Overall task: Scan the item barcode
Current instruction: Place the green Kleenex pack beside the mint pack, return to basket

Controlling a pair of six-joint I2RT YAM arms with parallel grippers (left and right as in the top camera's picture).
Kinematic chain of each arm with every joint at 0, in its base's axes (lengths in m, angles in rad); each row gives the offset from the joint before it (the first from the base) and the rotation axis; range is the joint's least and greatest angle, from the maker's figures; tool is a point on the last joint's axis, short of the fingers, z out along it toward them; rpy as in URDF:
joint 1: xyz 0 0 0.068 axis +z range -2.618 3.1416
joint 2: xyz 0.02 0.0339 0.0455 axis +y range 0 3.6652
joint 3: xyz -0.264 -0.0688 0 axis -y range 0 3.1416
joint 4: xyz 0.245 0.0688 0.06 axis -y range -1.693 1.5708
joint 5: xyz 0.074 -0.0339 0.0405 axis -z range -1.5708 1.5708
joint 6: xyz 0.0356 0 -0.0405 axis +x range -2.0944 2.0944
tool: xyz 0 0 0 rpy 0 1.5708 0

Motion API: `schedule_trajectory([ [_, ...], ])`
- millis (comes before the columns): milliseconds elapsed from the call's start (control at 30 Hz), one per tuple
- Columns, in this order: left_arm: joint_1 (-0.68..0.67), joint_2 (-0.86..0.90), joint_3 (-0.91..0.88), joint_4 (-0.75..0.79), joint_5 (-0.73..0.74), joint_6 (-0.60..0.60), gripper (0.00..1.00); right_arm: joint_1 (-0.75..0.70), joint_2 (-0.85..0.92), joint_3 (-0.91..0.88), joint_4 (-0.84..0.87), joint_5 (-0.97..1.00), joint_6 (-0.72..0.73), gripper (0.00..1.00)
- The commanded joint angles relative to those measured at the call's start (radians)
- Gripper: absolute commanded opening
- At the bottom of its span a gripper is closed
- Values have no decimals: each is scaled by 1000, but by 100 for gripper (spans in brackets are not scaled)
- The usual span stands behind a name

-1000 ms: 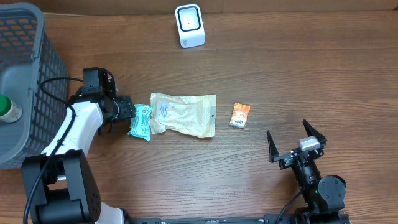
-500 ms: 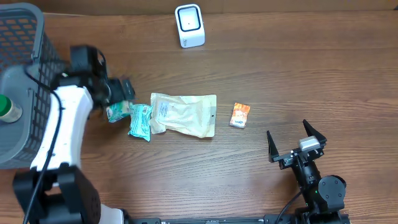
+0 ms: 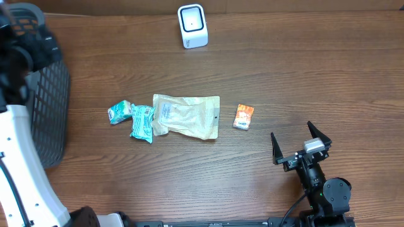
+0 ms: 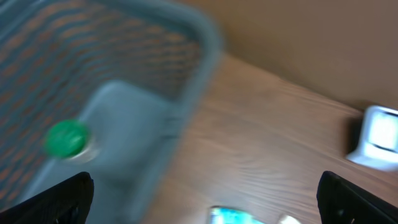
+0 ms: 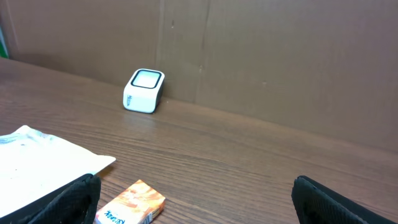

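At the far left of the overhead frame the left gripper (image 4: 205, 204) hangs over the grey basket (image 3: 44, 107), jaws spread wide with nothing between them. Its own view is blurred, but a green-capped bottle (image 4: 67, 138) shows inside. If that bottle is the next item, the descent should be straight down between the basket walls, closing on the body below the cap, not the cap itself. Just right of the basket, mid-frame on the table (image 3: 328, 69), lie a small teal packet (image 3: 118, 113), a larger teal packet (image 3: 142, 122) and a beige pouch (image 3: 186, 116), the last two touching. None of their barcodes can be made out. The white scanner (image 3: 192, 26) stands at the top centre, well apart from them, so any item must be carried up with its code turned toward the scanner's window. Further right sits an orange box (image 3: 243, 116), and at lower right the right gripper (image 3: 297, 142) rests fully spread and empty, best placed for that box.
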Motion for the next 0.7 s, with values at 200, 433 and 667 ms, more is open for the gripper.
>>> schedule_trajectory([
  [200,296,96,-1,-10,17,5,100,-3,-9,-10,4,5,6,100],
  [433,365,264,-1,-29,17,51,100,-3,-9,-10,4,5,6,100],
  [667,377,417,-1,-29,-56,58,95,-3,-9,-10,4,5,6,100],
])
